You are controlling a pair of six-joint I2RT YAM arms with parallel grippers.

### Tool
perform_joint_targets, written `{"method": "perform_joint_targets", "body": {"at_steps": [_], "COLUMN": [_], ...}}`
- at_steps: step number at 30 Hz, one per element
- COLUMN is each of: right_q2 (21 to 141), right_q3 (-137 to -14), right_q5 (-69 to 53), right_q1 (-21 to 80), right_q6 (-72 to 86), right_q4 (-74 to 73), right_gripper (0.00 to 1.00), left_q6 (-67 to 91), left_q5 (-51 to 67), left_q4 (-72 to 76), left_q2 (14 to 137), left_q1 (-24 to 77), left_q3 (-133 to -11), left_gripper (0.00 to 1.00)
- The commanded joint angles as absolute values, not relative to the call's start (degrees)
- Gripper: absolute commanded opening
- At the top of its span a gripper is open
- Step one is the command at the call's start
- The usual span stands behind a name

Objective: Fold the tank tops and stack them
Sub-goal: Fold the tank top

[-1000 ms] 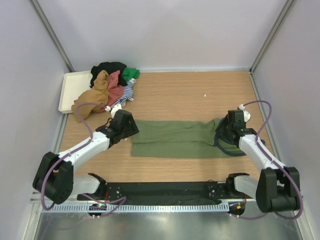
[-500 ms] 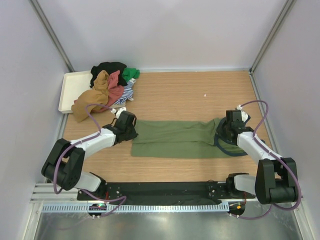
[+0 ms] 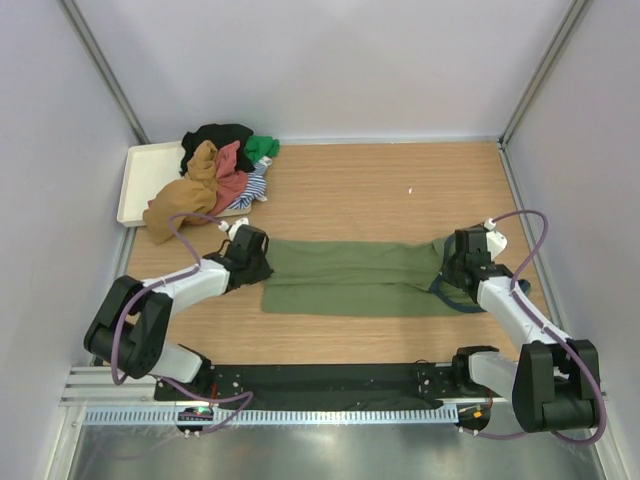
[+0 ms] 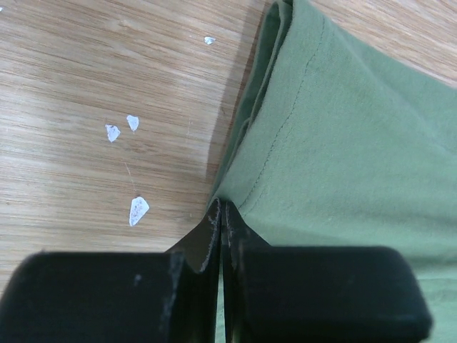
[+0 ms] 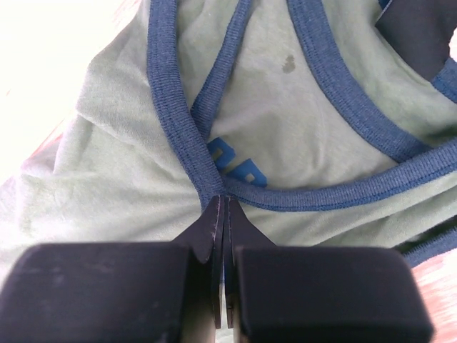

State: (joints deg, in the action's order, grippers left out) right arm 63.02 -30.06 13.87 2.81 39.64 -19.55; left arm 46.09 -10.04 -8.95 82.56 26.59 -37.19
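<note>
A: What had changed at the olive green tank top (image 3: 350, 277)?
B: Both claws, open a second before, had closed. The left gripper (image 4: 220, 214) pinched its left hem; the right gripper (image 5: 223, 207) was clamped on the navy trim (image 5: 171, 121) at its right end.
A: And the top?
B: Mostly flat, but bunched at its right end, where the trim had shifted a little. Beyond its left end, the pile of other tank tops (image 3: 220, 170) stayed against the tray (image 3: 137, 180).
</note>
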Motion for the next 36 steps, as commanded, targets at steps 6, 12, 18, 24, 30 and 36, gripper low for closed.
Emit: {"method": "perform_joint_targets", "body": {"at_steps": [6, 12, 18, 24, 30, 36], "right_q2": [61.26, 61.26, 67.67, 75.21, 82.52, 91.31], "right_q3": [-31.29, -35.49, -42.96, -48.07, -51.06, -56.33], "right_q5": [17.49, 18.63, 14.34, 9.32, 8.08, 8.61], "right_q1": [2.46, 0.71, -5.09, -12.12, -16.52, -16.52], "right_q6": [39.46, 37.09, 37.18, 36.74, 38.4, 40.6], "right_q4": [-21.0, -21.35, -21.36, -18.81, -15.91, -14.15], "right_gripper": [0.42, 0.49, 0.53, 0.6, 0.64, 0.77], "left_q6": [45.0, 44.12, 43.86, 43.59, 43.86, 44.47], "left_q5": [-12.39, -12.39, -7.83, -3.79, -0.35, -0.18], "left_q4": [-10.63, -13.18, -11.96, -10.37, -6.77, -4.22], "left_q2": [79.54, 77.96, 79.71, 85.51, 93.59, 98.26], "left_q1": [25.84, 25.05, 20.66, 20.21, 20.21, 20.13], "left_q3": [-35.86, -38.58, -41.92, -47.46, -50.71, -51.94], "left_gripper": [0.23, 0.36, 0.54, 0.65, 0.68, 0.7]}}
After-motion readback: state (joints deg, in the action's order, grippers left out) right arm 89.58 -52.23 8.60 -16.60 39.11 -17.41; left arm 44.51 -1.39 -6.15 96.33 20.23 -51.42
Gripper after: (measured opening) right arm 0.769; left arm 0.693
